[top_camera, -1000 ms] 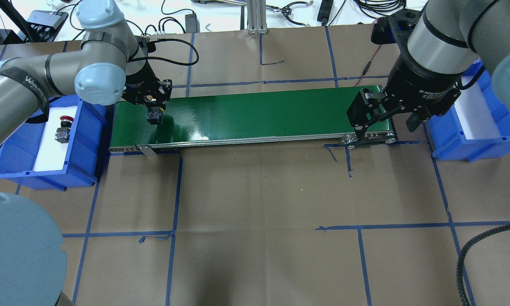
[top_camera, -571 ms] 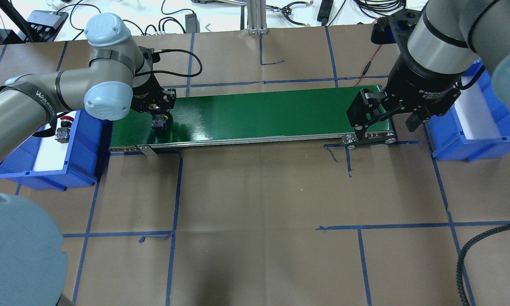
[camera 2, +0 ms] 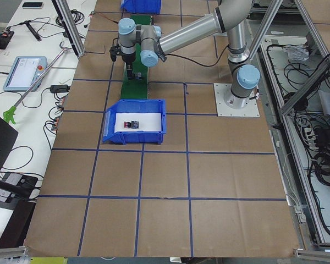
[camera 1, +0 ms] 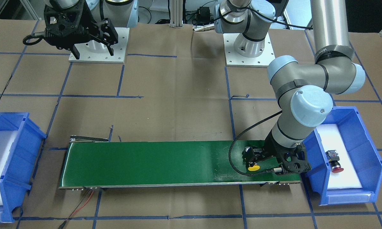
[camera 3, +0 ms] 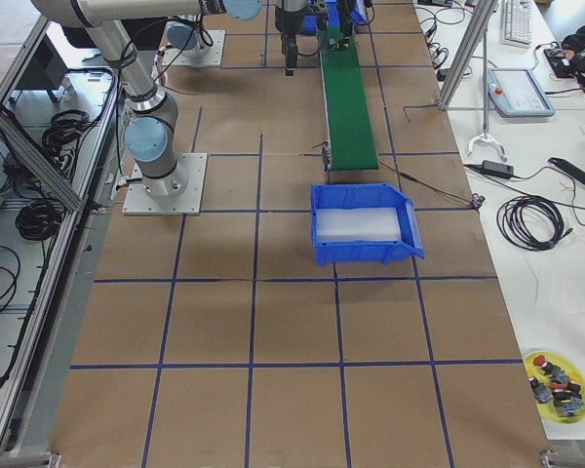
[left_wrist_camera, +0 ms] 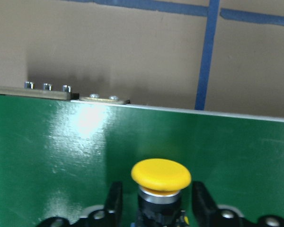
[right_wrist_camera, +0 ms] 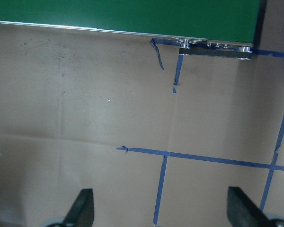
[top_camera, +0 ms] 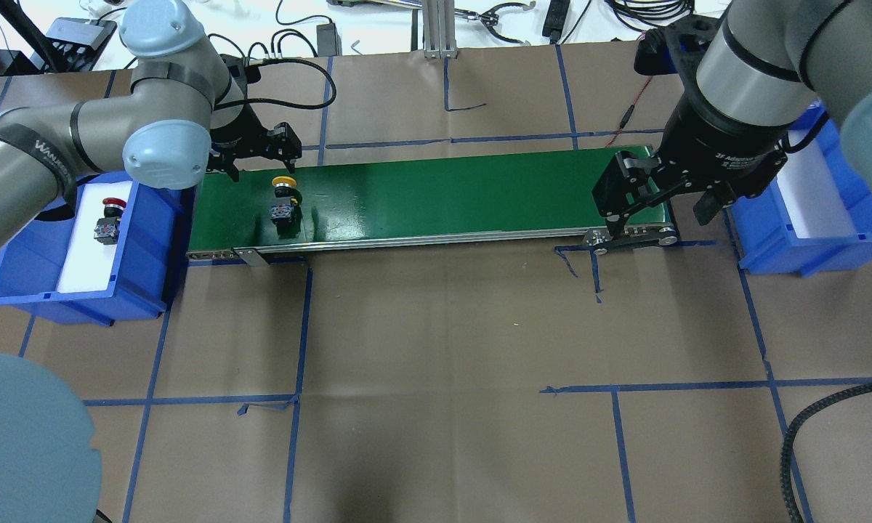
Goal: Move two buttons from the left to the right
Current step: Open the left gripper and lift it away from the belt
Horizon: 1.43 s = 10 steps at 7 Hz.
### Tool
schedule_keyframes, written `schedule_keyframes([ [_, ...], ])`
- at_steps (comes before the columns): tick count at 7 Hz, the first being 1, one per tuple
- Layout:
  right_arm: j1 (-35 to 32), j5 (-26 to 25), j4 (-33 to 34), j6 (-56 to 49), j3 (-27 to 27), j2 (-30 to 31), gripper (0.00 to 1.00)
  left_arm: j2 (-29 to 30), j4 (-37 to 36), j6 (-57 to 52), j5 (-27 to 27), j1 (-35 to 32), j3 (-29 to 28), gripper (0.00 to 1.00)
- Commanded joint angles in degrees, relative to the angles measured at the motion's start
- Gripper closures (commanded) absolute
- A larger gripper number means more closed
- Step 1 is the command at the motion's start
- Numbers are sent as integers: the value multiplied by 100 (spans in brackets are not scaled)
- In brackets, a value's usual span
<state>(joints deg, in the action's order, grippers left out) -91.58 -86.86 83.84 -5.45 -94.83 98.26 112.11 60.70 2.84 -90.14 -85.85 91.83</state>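
Task looked roughly a quarter done, w/ neither button across yet. The yellow button (top_camera: pixel 284 200) lay on its side on the green belt (top_camera: pixel 443 196) at its left end, i.e. lifted out of the left bin (top_camera: pixel 149 247) but not carried over. The left end effector (top_camera: pixel 258 163) was spread open and gripping nothing. In the wrist view its fingers (left_wrist_camera: pixel 114 201) sat either side of the button w/ a gap on each side, no contact. The red button (top_camera: pixel 107 218) lay in the left bin on the white liner, untouched as far as could be judged. The right end effector (top_camera: pixel 657 211) hung over the tabletop beside the belt's right end, fingers wide apart, nothing btwn them. Left to do, in my reading: get the yellow one along the belt, have the right arm pick it and drop it in the right bin (top_camera: pixel 770 232) on the tabletop (top_camera: pixel 443 327), then repeat all of it for the red one.
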Motion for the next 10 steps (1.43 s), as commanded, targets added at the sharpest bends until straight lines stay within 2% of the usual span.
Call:
schedule_keyframes([
  [1,9,-7,0,0,0,0,0,-286,1314,-20,5,24,-872,0],
  [3,0,-7,0,0,0,0,0,-165,2354,-116,-3,42,-1848,0],
  [5,0,-7,0,0,0,0,0,-93,2403,-782,-47,277,-2011,0],
  [7,0,-7,9,0,0,0,0,38,2403,-1957,23,1276,-2037,0],
  [10,0,-7,9,0,0,0,0,327,2315,-2971,-30,2173,-2098,0],
])
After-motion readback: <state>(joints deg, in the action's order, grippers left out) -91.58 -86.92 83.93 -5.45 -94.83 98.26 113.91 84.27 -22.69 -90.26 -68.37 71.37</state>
